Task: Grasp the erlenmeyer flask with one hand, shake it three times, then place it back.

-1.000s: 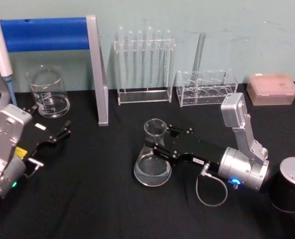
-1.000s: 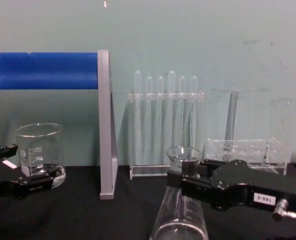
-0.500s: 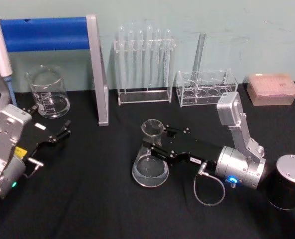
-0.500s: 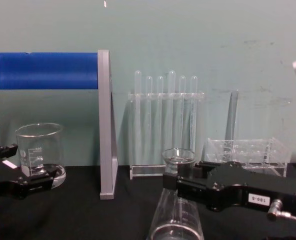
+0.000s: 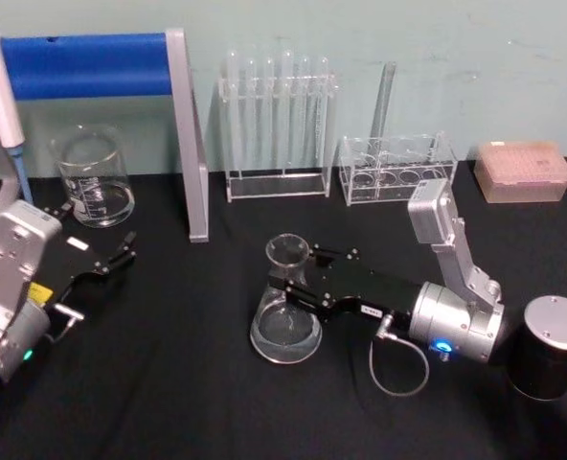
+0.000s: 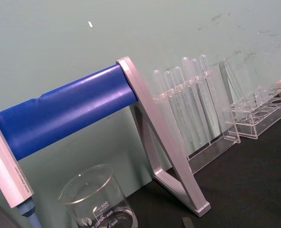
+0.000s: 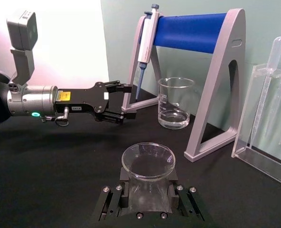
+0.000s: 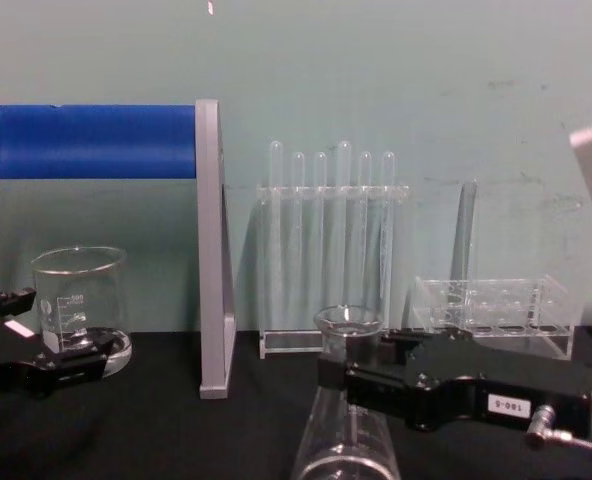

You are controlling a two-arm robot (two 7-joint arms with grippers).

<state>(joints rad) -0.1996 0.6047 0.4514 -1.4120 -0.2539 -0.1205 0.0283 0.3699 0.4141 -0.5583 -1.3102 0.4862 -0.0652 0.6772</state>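
Note:
The erlenmeyer flask is clear glass and stands upright at the middle of the black table. My right gripper, the hand with the "180-5" label, reaches in from the right and is shut on its neck just under the flared lip. In the right wrist view the flask's mouth sits between the two fingers. In the chest view the flask is low and I cannot tell if its base touches the table. My left gripper rests open at the far left, apart from the flask.
A glass beaker stands at the back left under a blue-barred pipette stand. Behind the flask are a test tube rack and a second clear rack. A pink box stands at the right.
My right gripper has carried the flask a little to the left and downward, keeping its grip on the neck. The left arm has not moved.

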